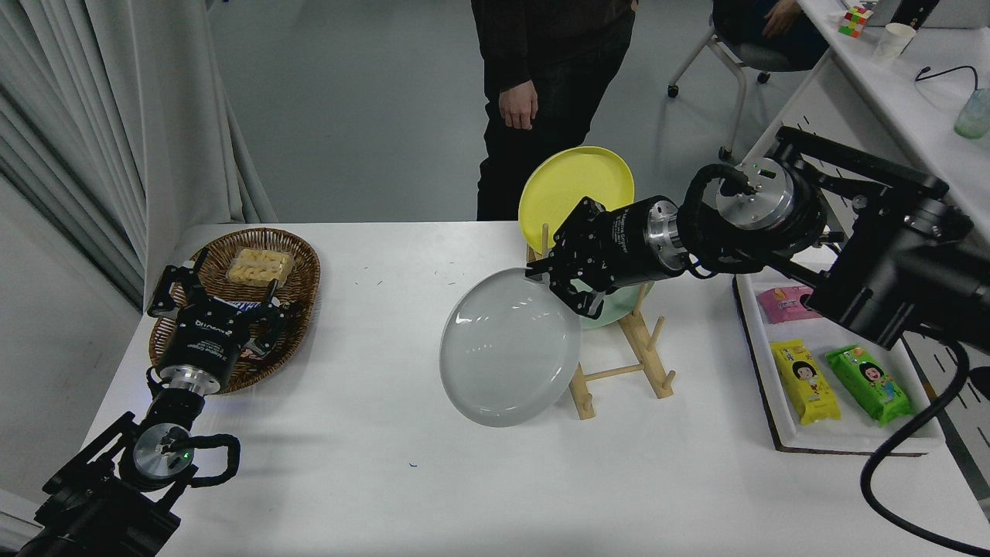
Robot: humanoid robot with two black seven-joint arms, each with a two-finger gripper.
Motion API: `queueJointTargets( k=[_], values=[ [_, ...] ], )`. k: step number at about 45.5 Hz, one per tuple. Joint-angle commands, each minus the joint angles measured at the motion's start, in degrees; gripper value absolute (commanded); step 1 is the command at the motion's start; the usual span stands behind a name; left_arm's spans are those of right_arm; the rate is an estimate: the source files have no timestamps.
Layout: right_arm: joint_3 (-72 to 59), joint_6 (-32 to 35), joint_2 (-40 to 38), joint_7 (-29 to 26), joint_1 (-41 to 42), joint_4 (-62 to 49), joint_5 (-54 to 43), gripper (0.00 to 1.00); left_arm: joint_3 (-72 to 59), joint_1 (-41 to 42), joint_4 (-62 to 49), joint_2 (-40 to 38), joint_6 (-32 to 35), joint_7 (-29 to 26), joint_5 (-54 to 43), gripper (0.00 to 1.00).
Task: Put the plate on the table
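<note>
Right gripper (568,288) pinches the grey plate (506,348) by its upper right rim, tilted above the table (371,464).
The gripper hides most of the green plate (615,309) in the wooden rack (623,363); the yellow plate (576,186) stands behind. The basket (298,267) holds a snack pack; the tray (781,418) holds three packets. Left gripper (216,298) sits parked over the basket, fingers spread.

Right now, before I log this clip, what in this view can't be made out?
- Head view: whether the grey plate touches the table or hangs just above it; its lower rim hides the gap.
- Most of the green plate in the rack, hidden by the right tool.
- The person, cut off by the top edge.
- Print on the snack packs, too small.
</note>
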Motion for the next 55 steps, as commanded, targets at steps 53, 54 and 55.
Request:
queueJointTargets(
  k=[53,54,55],
  values=[
    [-3.19,-5.5,20.78,-15.08,2.92,-26.36,-8.89,0.0,0.0,0.0,0.0,0.0,0.0,-0.06,0.0,0.98],
    [-3.02,-5.5,20.78,-15.08,2.74,-26.88,-9.94,0.0,0.0,0.0,0.0,0.0,0.0,-0.06,0.0,0.98],
    [-2.84,-5.5,20.78,-15.08,2.56,-27.24,-10.73,0.0,0.0,0.0,0.0,0.0,0.0,0.02,0.0,0.98]
  ],
)
